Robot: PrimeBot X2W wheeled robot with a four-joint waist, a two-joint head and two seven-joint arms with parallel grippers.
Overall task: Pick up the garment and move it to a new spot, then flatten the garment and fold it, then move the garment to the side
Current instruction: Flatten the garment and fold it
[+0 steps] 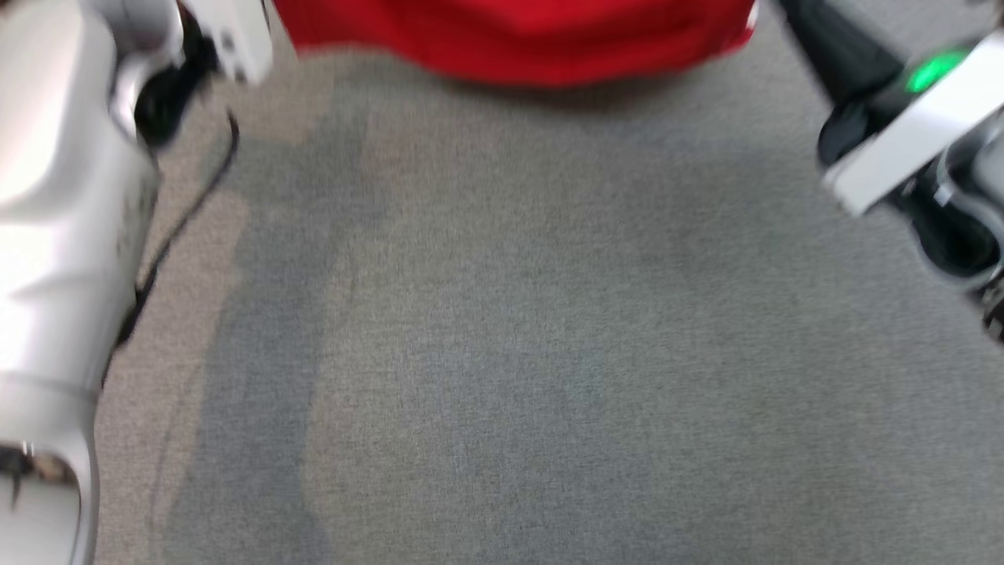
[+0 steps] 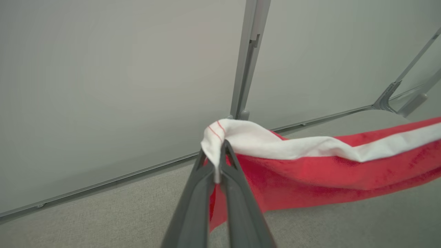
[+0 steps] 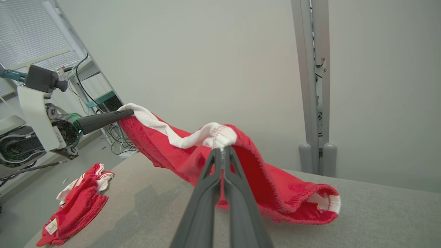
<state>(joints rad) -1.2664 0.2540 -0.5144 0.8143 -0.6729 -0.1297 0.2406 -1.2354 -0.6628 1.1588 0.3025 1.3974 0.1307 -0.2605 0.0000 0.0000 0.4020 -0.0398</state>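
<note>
Clamped shut on the garment (image 3: 262, 175) at both ends: white trim pinched right at the tips of left gripper (image 2: 215, 155) and right gripper (image 3: 223, 150). Strung between the two sets of fingers, red body sagging below them, lowest fold hanging above grey surface (image 3: 379, 213) just beyond right fingers. Second red garment (image 3: 79, 203) lying well left of right fingers.

The garment (image 3: 272, 186) is bright red with a white band carrying thin red stitch lines. The surface (image 1: 549, 353) is grey, the wall (image 2: 103, 86) pale grey. At lower left, another garment (image 3: 79, 203) is red and white.
</note>
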